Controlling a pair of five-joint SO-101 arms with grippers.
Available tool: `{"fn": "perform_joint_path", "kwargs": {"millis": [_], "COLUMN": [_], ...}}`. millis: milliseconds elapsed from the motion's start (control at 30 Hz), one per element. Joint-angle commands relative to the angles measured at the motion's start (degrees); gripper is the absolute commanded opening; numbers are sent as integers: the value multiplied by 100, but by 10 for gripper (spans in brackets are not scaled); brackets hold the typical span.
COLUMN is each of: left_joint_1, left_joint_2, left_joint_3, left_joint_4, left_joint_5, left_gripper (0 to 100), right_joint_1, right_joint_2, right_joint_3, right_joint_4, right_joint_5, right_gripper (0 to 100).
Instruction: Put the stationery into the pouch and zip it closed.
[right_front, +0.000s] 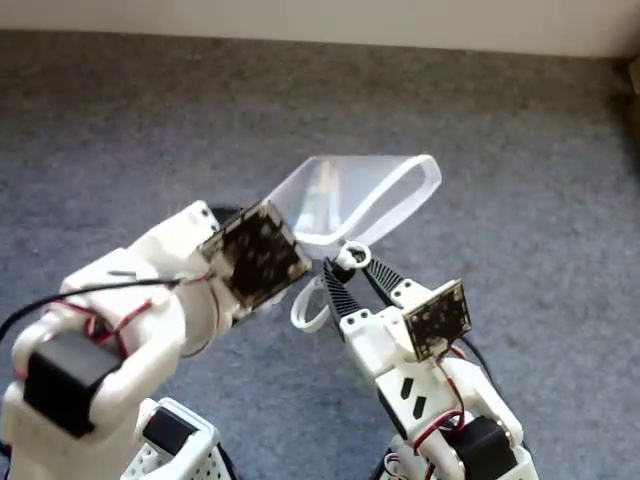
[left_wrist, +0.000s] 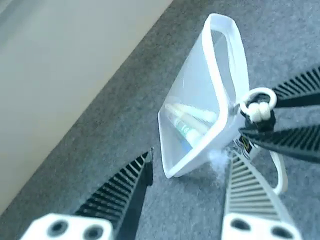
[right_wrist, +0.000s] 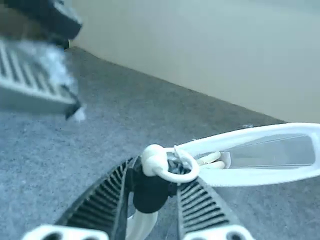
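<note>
Right wrist view: your right fingers (right_wrist: 200, 207) pinch the zip pull (right_wrist: 154, 159) on the pouch (right_wrist: 270, 156), while your left fingers (left_wrist: 117, 192) are spread.

stationery (left_wrist: 189, 126) in pouch (left_wrist: 200, 85) | right gripper (right_wrist: 152, 186) at its zip pull (right_wrist: 165, 167) — left gripper (left_wrist: 192, 157) beside

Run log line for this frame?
pouch: mouth open | stationery: inside pouch | right gripper: shut on zip pull | left gripper: open, beside pouch corner | task: zipping not done
</note>
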Motion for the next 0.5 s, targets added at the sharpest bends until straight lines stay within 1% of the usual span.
{"fn": "perform_joint_path", "kwargs": {"millis": [0,200,267,333,467], "left_joint_1": [-48,-48,-48,-48,-40], "left_joint_2": [-901,-2070,-2448,-2818,-3292], "left_joint_3": [813,2888,3424,3855,4435], "left_joint_4": [-264,-1327,-1732,-2031,-2382], "left_joint_5": [-88,-62,97,308,334], "left_gripper": [224,224,224,227,228], "right_joint_1": [75,66,66,66,66], "right_joint_2": [435,901,927,954,971], "right_joint_3": [-611,-1191,-1314,-1341,-1358], "right_joint_4": [-145,-119,-110,-110,-110], "right_joint_5": [-79,-308,-308,-308,-308], "right_gripper": [4,4,4,4,4]}}
